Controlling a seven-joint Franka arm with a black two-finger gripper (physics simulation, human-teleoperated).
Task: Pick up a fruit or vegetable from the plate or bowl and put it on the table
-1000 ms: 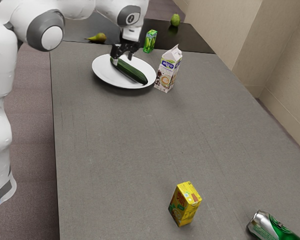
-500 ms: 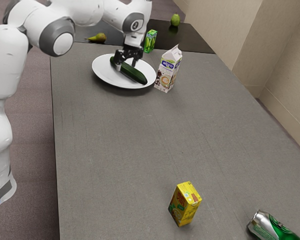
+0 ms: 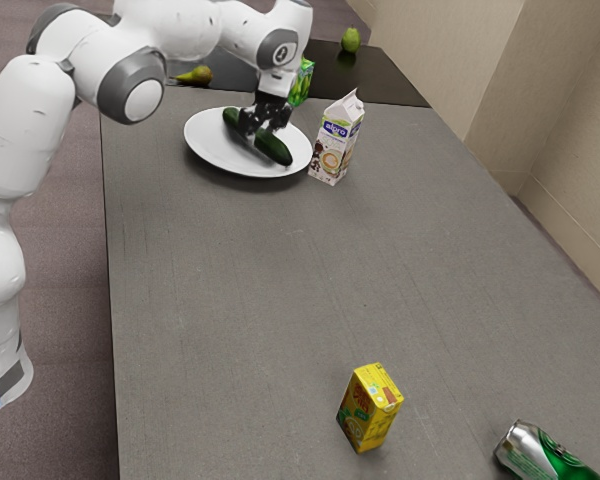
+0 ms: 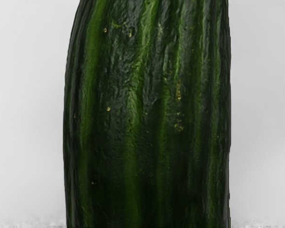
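Cucumber [image 3: 274, 148]: on plate [image 3: 208, 146], one end near rim beside carton [image 3: 336, 140]. Gripper [image 3: 264, 124]: at cucumber's middle; whether spread or clamped, cannot tell. Risks: off-centre grip tilting cucumber; low sideways carry catching rim or toppling carton.

There is 1 cucumber [image 3: 273, 148], the same 1 in both views, and 1 white plate [image 3: 206, 145]. Cartons come to 3: 1 white alpro carton [image 3: 336, 142], 1 yellow carton [image 3: 368, 410] and 1 green carton [image 3: 302, 80]. Of cans, 1: a green and silver can [image 3: 542, 455]. Fruits number 2: 1 yellowish pear [image 3: 198, 76] and 1 green fruit [image 3: 351, 40] whose kind I cannot tell. Surfaces make 2: 1 grey surface [image 3: 270, 290], 1 dark surface [image 3: 385, 80].
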